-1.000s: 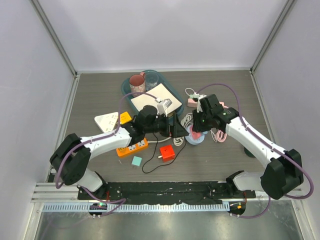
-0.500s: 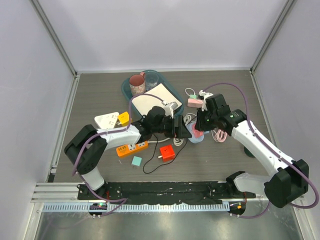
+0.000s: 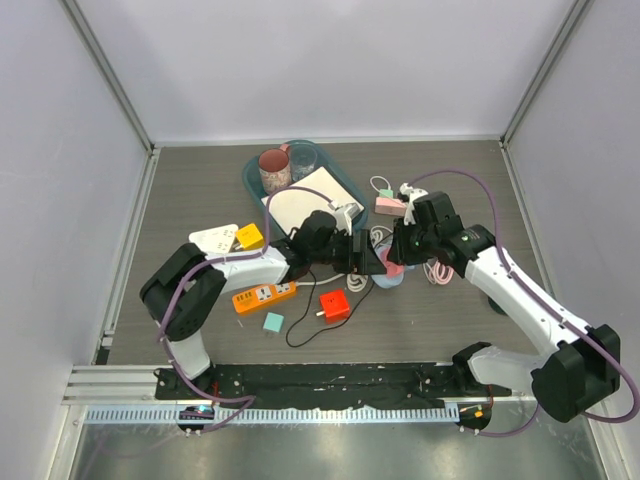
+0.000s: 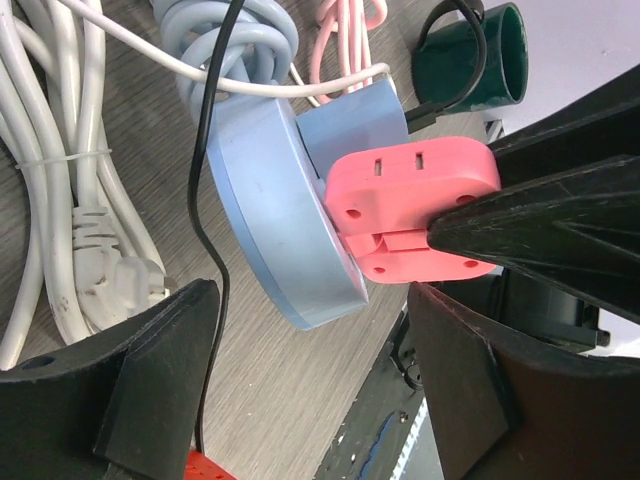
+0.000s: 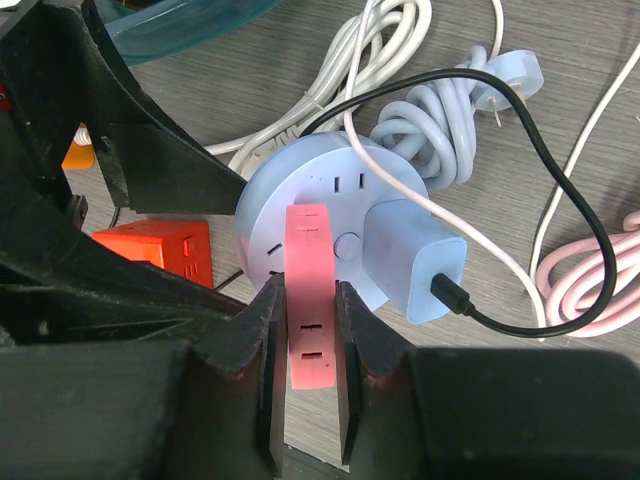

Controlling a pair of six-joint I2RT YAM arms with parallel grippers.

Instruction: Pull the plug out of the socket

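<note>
Grey wood-grain table (image 3: 190, 190) carries almost everything. One teal tray (image 3: 252, 180) at the middle of the far edge holds three things: one pink mug (image 3: 274, 168), one clear glass (image 3: 303, 158) and one white sheet (image 3: 300, 200).

Two arms meet near the table's middle. The left reaches in low from the near-left corner, and the right bends in from the near-right corner.

Two power strips lie toward the left edge, one white (image 3: 212, 239) and one orange (image 3: 264, 296). One red cube (image 3: 334, 305) sits nearer the near edge.

One round pale blue socket (image 5: 330, 185) hangs above the table at the middle with two things on its face. These are a pale blue adapter (image 5: 415, 265), which has a black cable, and the pink plug (image 5: 308, 290).

The right fingers (image 5: 262, 340) are clamped on the pink plug's two flat sides. The left fingers (image 4: 150, 390) stand wide, one on each side of the socket and apart from it.
</note>
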